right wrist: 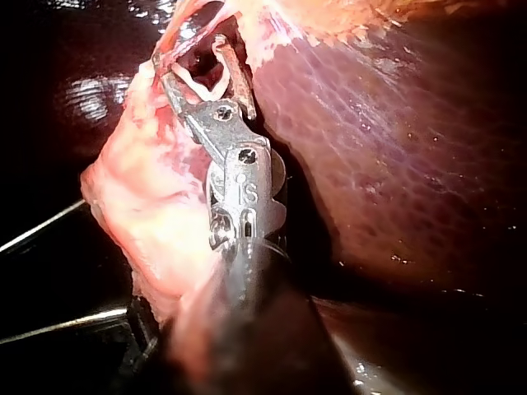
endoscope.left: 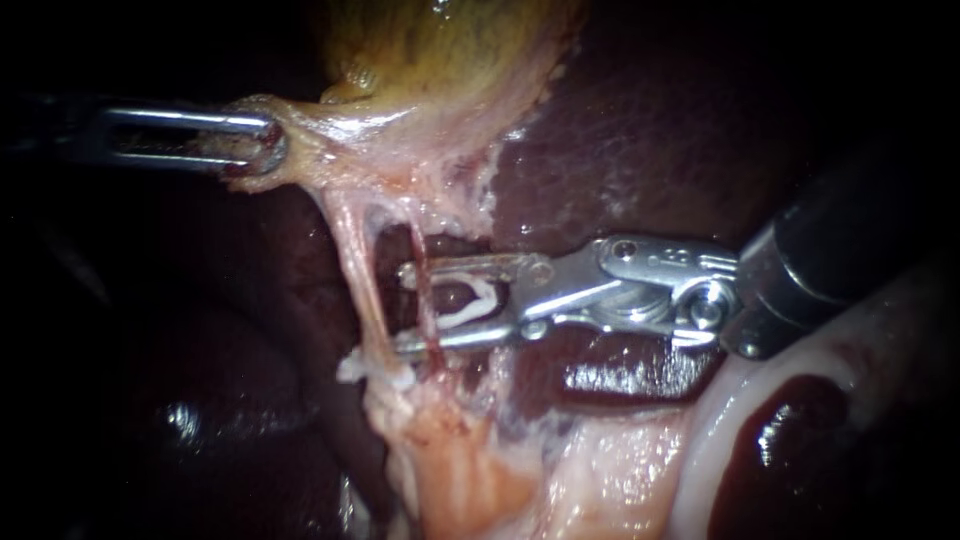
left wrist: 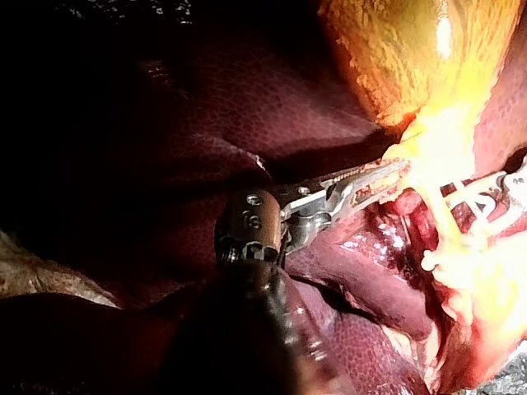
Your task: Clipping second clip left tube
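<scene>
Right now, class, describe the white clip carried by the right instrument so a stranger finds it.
Start at the yellow-green gallbladder and follow the thin red tube to the silver right instrument. Between its wide-standing jaws sits the curved white clip. Unlike the lower white clip on the pale tube, metal holds it on both sides.

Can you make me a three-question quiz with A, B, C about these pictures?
1. In the endoscope view, the gallbladder lies: A above the two tubes B below them C beside them
2. The clip between the right instrument's jaws is: A white B green C black
3. The left instrument's jaws are: A open and empty B shut on pale tissue C hidden
Answers: A, the tubes hang beneath it; A, it shows white against metal; B, both jaws pinch the tissue.
</scene>
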